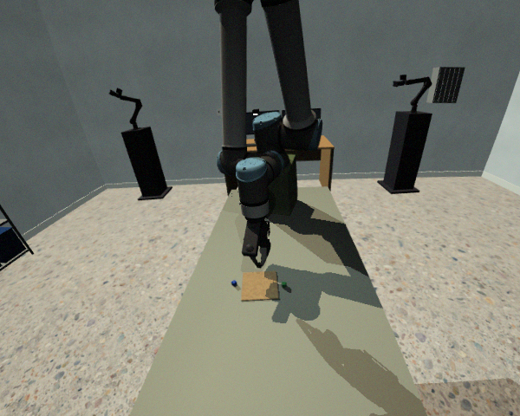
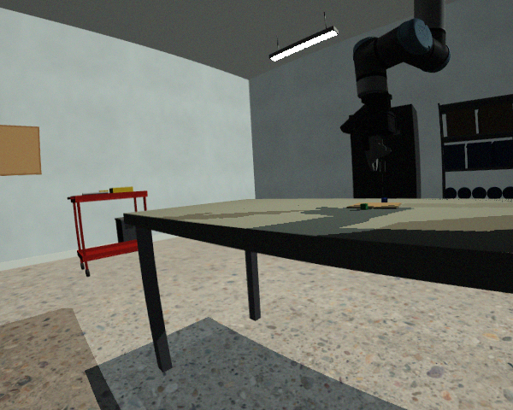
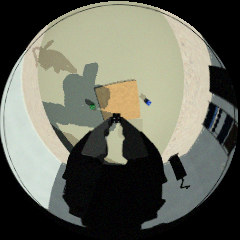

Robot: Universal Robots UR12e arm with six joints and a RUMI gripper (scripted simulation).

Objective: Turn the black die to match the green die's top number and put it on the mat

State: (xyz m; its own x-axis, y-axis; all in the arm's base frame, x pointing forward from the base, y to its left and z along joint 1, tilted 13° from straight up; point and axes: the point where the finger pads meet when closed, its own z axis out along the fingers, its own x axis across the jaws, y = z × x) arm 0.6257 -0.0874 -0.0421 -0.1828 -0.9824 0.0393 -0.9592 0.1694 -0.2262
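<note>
My gripper point(image 1: 258, 264) point(image 2: 375, 168) point(image 3: 116, 117) hangs well above the table, near the mat's robot-side edge. Its jaws are shut on the small black die point(image 3: 116, 118), seen as a dark block at the fingertips. The orange-tan square mat point(image 1: 253, 289) point(image 2: 388, 205) point(image 3: 125, 97) lies flat. The green die point(image 1: 283, 283) point(image 2: 363, 206) point(image 3: 92, 107) sits on the table just beside the mat, in the arm's shadow. The blue die point(image 1: 234, 282) point(image 2: 384, 200) point(image 3: 148, 102) sits beside the mat's opposite side. The numbers on top are too small to read.
The long pale green table point(image 1: 233, 358) point(image 2: 230, 207) carries the mat and dice. The arm's shadow falls across its right side in the top view. A desk point(image 1: 325, 161) stands behind the arm, and two black pedestals point(image 1: 146, 161) point(image 1: 406, 152) stand off the table.
</note>
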